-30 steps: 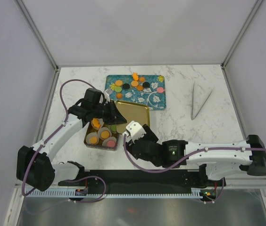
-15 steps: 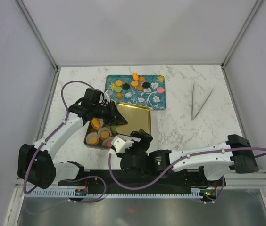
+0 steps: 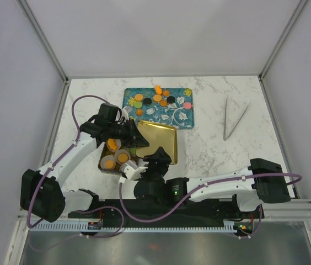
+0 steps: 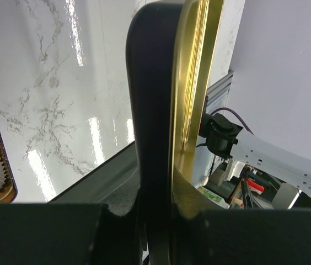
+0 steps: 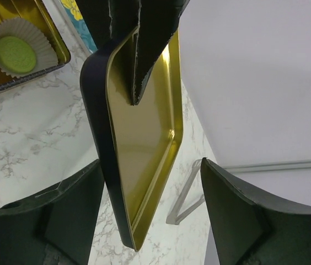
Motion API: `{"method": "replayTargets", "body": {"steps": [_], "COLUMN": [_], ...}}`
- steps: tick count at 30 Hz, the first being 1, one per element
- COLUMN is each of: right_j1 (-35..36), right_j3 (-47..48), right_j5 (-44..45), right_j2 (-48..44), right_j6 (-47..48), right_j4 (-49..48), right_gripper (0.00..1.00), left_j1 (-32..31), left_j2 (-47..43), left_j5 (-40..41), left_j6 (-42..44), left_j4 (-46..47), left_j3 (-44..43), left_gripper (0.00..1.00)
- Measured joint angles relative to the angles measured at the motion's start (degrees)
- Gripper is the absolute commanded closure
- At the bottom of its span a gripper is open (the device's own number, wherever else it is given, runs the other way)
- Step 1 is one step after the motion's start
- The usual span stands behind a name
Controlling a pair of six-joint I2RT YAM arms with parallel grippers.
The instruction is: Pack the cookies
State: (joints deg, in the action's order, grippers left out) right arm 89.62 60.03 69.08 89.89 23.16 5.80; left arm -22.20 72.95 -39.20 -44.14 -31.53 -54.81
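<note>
Several loose cookies [image 3: 158,98] lie on the teal floral tray [image 3: 180,117]. More cookies [image 3: 123,157] sit in white paper cups inside the gold tin [image 3: 105,167]; a green one [image 5: 15,52] shows in the right wrist view. My left gripper [image 3: 135,138] is shut on the edge of the gold tin lid [image 3: 164,138] and holds it tilted above the table, right of the tin. In the left wrist view the lid [image 4: 191,83] stands edge-on in the gripper [image 4: 169,66]. My right gripper [image 3: 158,156] is open, its jaws on either side of the lid's near edge [image 5: 139,138], not touching.
Metal tongs [image 3: 234,118] lie on the marble table at the right, also in the right wrist view [image 5: 188,193]. White enclosure walls stand on three sides. The tin's wall [image 5: 62,52] is just left of the lid.
The left gripper has tilted the lid up off the table. The right arm has swung left and its open gripper now faces the lid's near edge.
</note>
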Motion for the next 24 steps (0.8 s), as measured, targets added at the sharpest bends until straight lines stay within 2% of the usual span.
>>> {"method": "replayTargets", "body": {"steps": [8, 14, 19, 22, 23, 24], "right_j1": [-0.5, -0.6, -0.7, -0.7, -0.7, -0.7], "right_j3": [-1.2, -1.2, -1.2, -1.4, -1.4, -1.4], "right_j5": [2.2, 3.3, 3.5, 4.2, 4.5, 4.7], "right_j2": [2.4, 3.7, 5.2, 5.8, 5.8, 5.8], "right_j6": [5.2, 8.2, 10.4, 11.3, 11.3, 11.2], "right_j4": [-2.8, -5.1, -6.8, -8.7, -9.4, -10.3], "right_gripper": [0.33, 0.45, 0.65, 0.83, 0.86, 0.89], "left_j1": [0.0, 0.0, 0.0, 0.1, 0.1, 0.3], "left_j2": [-1.0, -1.7, -2.3, -2.3, -2.4, -2.4], "left_j5": [-0.1, -0.2, -0.4, -0.5, -0.7, -1.0], "left_j6": [0.0, 0.0, 0.1, 0.1, 0.2, 0.5], "left_j4": [-1.4, -1.8, -1.9, -2.2, -2.1, -2.1], "left_j3": [0.0, 0.0, 0.0, -0.8, -0.9, -1.1], "left_gripper": [0.97, 0.97, 0.94, 0.91, 0.90, 0.83]}}
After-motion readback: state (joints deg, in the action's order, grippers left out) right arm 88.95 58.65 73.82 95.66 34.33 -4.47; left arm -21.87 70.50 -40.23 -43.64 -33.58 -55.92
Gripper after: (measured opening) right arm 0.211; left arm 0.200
